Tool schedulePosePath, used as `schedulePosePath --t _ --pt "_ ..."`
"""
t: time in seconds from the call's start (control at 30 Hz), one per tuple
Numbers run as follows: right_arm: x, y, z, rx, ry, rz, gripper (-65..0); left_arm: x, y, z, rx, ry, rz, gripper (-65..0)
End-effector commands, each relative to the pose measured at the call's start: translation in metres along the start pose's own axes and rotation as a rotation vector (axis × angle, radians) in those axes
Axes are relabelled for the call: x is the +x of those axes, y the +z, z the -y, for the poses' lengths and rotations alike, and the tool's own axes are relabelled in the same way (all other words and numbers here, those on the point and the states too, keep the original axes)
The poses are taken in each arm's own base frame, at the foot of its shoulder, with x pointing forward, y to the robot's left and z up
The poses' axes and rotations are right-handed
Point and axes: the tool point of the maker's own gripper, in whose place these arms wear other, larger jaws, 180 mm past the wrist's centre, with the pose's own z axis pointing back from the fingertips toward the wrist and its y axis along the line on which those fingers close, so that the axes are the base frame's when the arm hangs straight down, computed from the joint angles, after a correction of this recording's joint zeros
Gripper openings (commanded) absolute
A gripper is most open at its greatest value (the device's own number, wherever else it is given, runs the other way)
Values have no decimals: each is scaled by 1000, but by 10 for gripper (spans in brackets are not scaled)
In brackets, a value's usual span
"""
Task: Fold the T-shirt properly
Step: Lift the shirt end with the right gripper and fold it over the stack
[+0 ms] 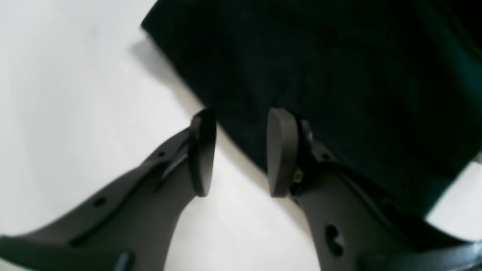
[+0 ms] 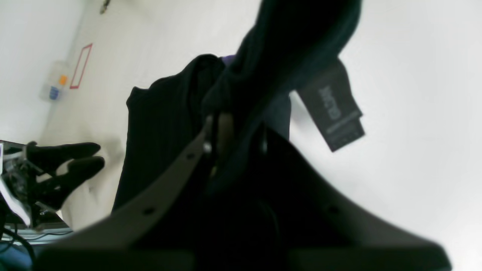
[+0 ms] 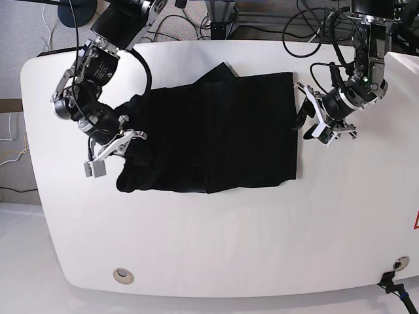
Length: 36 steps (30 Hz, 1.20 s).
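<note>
1. The T-shirt (image 3: 216,134) lies spread black on the white table (image 3: 216,242), centre-far;
2. right gripper (image 2: 226,131) is clamped on its left edge, lifting cloth;
3. left gripper (image 1: 241,150) stands half open at the right hem, holding nothing.

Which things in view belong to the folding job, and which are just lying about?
Job:
- T-shirt
- right gripper, shut on the shirt's edge
- left gripper, open beside the shirt's edge

Lying about:
- cables behind the table
- red tape mark at the table edge
</note>
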Motion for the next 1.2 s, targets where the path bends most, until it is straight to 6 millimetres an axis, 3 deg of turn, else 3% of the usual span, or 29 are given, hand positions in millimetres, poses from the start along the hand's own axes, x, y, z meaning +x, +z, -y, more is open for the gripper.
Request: schedulePosePath --t 0.0,0.07,0.17,0.33,0.63,0.8,0.83,0.97,1.17 --pt "19 2 -8 29 27 63 -650 8 0 -6 4 3 31 -441" --pt "19 2 -8 28 26 62 -650 11 -10 -8 -1 17 35 -466" --pt "16 3 -7 25 25 57 -650 0 -21 -12 0 63 12 -650" --pt "18 5 -4 17 33 55 -650 -4 -32 -23 12 105 2 -650" --pt "18 6 -4 16 35 57 -650 -42 -48 -15 -25 172 -92 -650" --pt "20 5 -7 23 36 63 -650 -45 -49 -12 -33 171 -101 -650" --pt "24 6 -12 25 50 72 -650 -45 -49 -12 -33 171 -101 -650" --pt "32 -3 -61 113 130 98 -650 -45 -49 -12 -33 171 -103 -650" --pt "15 -31 -102 237 133 34 -650 -45 -49 -12 -34 170 -104 -650"
